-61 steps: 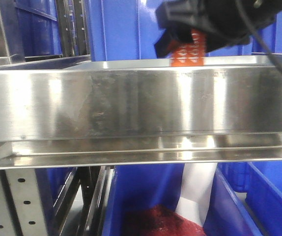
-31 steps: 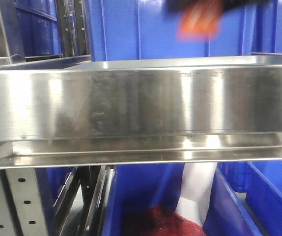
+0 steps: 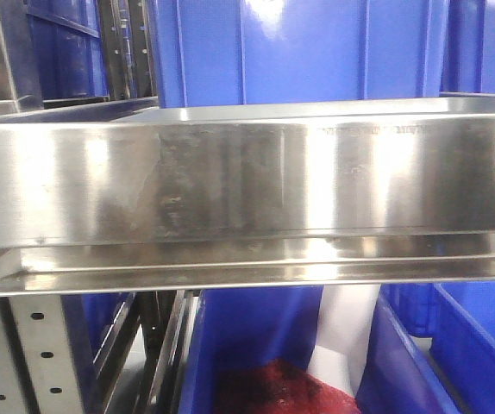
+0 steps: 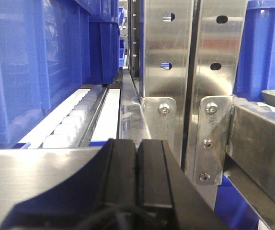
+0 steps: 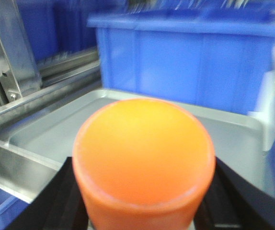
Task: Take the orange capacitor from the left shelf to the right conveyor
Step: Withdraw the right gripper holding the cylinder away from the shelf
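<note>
Front view: the left shelf point(image 3: 247, 181) shows its shiny steel lip, with blue bins point(image 3: 299, 52) behind and below it. Left wrist view: my left gripper point(image 4: 136, 163) is pressed closed on nothing, in front of perforated uprights point(image 4: 190, 72). Right wrist view: my right gripper point(image 5: 144, 215) clamps the orange capacitor point(image 5: 143, 153), held over a silver steel surface point(image 5: 46, 129).

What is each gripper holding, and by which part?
Right gripper: the small orange cylindrical capacitor, by its sides below the flat top. Left gripper: shut, holding nothing.
</note>
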